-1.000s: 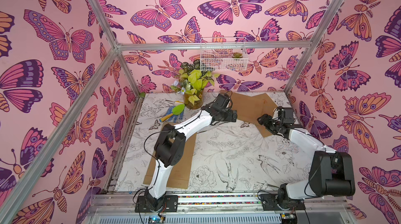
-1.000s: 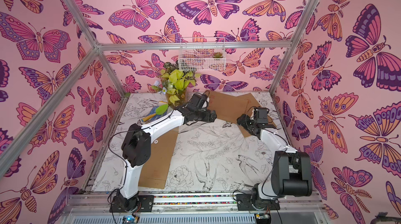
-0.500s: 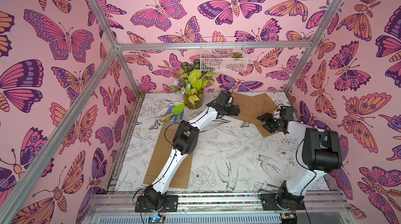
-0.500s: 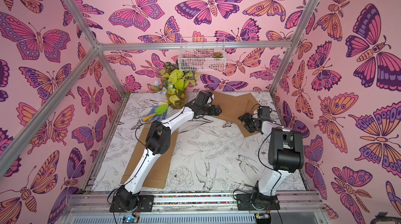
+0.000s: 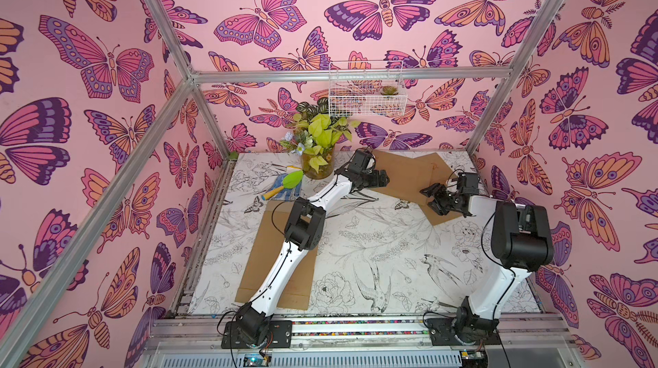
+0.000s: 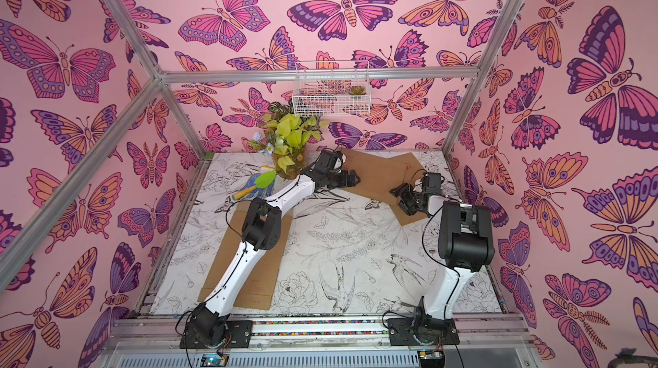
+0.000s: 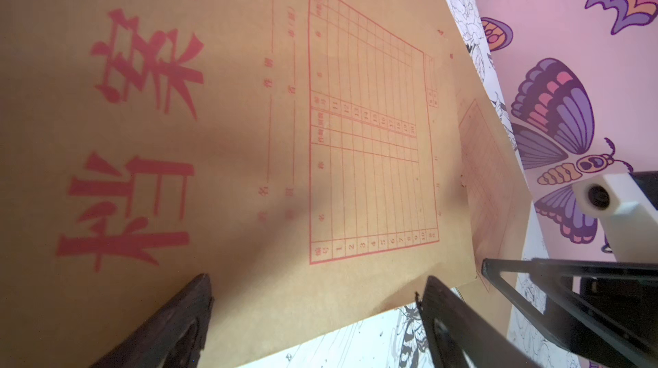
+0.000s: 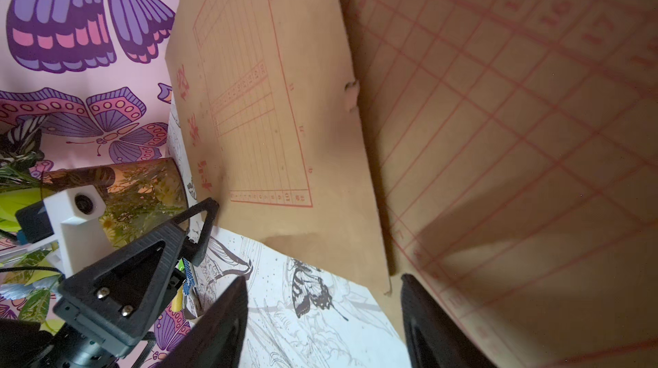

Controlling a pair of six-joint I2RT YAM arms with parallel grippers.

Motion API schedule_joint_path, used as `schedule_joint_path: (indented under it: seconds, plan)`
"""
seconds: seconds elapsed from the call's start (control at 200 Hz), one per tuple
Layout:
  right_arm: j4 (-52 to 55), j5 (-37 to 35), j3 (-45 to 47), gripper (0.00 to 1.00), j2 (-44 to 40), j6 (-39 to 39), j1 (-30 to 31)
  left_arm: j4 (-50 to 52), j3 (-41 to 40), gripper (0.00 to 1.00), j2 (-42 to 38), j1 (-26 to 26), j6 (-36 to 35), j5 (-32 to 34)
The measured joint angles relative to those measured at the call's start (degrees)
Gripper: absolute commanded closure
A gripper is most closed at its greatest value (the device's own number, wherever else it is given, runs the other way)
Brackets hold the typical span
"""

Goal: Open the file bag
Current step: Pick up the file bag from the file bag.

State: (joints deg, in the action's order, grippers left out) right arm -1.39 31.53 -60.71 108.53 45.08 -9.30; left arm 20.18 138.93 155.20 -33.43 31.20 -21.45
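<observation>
Kraft file bag [image 5: 406, 173], long axis seemingly crosswise, title [image 7: 149, 63] toward vase [image 5: 318, 166]; left gripper [image 7: 317, 280], right gripper [image 8: 322, 279] spread.

Front file bag [image 5: 260, 266] partly hidden under left arm [image 5: 285, 266]; basket [image 5: 366, 108] contents too small to tell.

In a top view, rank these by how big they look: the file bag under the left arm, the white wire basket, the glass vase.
1. file bag under the left arm
2. white wire basket
3. glass vase
</observation>
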Motion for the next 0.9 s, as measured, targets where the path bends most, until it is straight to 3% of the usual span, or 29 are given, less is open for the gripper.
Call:
schedule_joint_path:
  seconds: [0.371,0.581,0.681,0.896]
  plan:
    - [-4.5,3.7,-0.4,0.33,3.4,1.9,-0.5,0.6,0.5,0.08,0.4,0.0,0.0,-1.6]
    - [-13.0,9.6,-0.1,0.42,6.8,5.9,-0.7,0.9,0.7,0.09,0.5,0.0,-0.1,-2.1]
    - [-15.8,11.7,0.3,0.52,7.2,7.1,-0.8,1.1,0.7,0.10,0.5,0.0,-0.1,-2.5]
    - [-18.4,13.8,0.4,0.91,7.2,7.3,-0.8,1.3,0.7,0.11,0.5,0.0,-0.3,-3.0]
